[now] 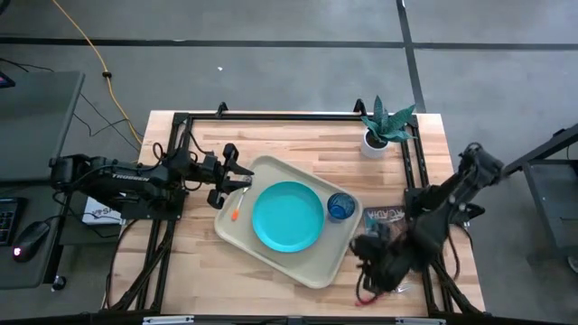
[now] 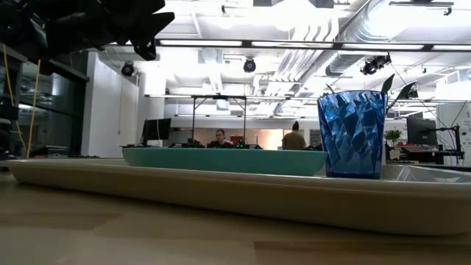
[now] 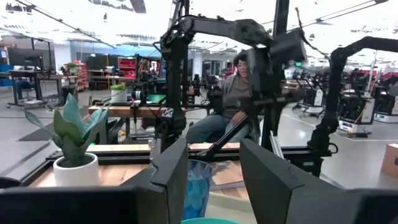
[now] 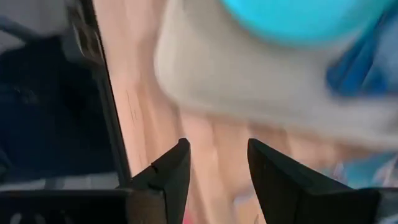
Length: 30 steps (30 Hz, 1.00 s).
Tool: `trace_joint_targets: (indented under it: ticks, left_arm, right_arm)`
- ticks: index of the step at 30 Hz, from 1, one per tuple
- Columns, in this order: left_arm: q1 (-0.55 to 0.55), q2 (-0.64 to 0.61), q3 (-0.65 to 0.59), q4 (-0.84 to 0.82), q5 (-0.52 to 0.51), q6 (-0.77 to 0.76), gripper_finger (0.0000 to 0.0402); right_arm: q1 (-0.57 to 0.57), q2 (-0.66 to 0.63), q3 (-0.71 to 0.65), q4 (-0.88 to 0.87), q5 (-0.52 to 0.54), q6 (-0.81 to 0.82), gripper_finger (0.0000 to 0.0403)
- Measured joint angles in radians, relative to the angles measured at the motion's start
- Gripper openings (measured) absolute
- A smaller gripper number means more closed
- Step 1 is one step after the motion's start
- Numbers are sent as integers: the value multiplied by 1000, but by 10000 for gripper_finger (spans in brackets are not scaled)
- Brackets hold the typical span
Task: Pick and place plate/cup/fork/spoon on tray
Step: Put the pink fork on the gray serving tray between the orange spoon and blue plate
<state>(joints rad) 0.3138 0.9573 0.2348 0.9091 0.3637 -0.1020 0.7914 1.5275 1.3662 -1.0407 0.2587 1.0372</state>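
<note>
The beige tray (image 1: pixel 312 262) lies askew in the middle of the table. The teal plate (image 1: pixel 287 215) lies flat on it, and the blue cup (image 1: pixel 340 206) stands upright on the tray's right part. The orange-handled spoon (image 1: pixel 236 213) lies on the tray's left part beside the plate. My left gripper (image 1: pixel 237 179) is open and empty, held level above the tray's left corner. My right gripper (image 1: pixel 363 246) is open and empty over the bare wood (image 4: pixel 214 134) just off the tray's right side. The fork does not plainly show.
A white pot with a green plant (image 1: pixel 379 131) stands at the far right of the table. A dark metal frame (image 1: pixel 271 116) runs along the table's edges. A printed card (image 1: pixel 386 215) lies right of the tray. A person (image 3: pixel 233 102) sits beyond the table.
</note>
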Motion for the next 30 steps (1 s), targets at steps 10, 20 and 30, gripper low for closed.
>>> trace_joint_targets:
  ticks: [10,20,30]
  left_arm:
    - [0,0,0,0,0,0,127]
    - [0,0,0,-2,0,-26,127]
    - [0,0,0,-8,0,-52,127]
  right_arm:
    - [149,214,-19,-56,-362,267,149]
    - [191,351,-20,33,-384,247,149]
    - [205,418,-20,83,-380,237,149]
